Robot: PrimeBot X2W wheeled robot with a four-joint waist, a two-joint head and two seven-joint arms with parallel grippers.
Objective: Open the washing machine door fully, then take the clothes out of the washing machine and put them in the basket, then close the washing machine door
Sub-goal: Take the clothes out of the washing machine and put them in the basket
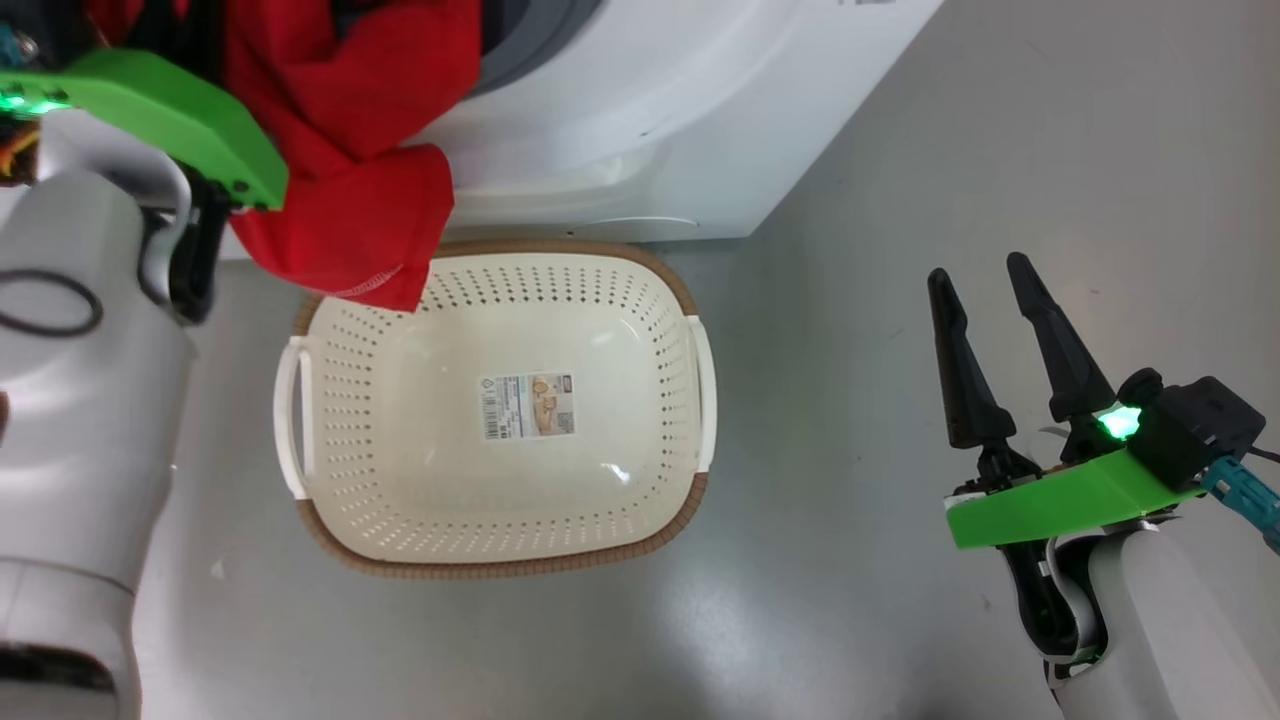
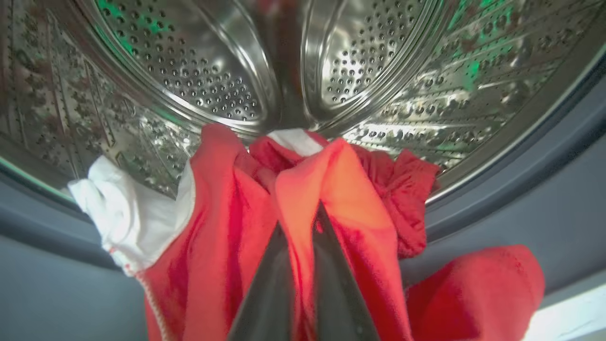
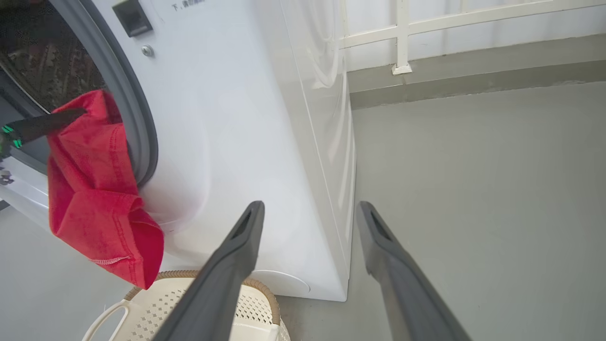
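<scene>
One big white front-loading washing machine with a perforated steel drum. One cream perforated plastic basket, brown-rimmed, stands on the grey floor just before it. One bunch of bright red clothes with a white part spills from the drum over the basket's rim. The left gripper is pinched tight on the fabric. The right gripper is well apart, its two fingers spread and empty.

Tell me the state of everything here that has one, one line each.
washing machine: mouth open
clothes: half out of the drum, hanging down the front
basket: upright on the floor, nothing laid inside
left gripper: shut on the clothes
right gripper: open, holding nothing
</scene>
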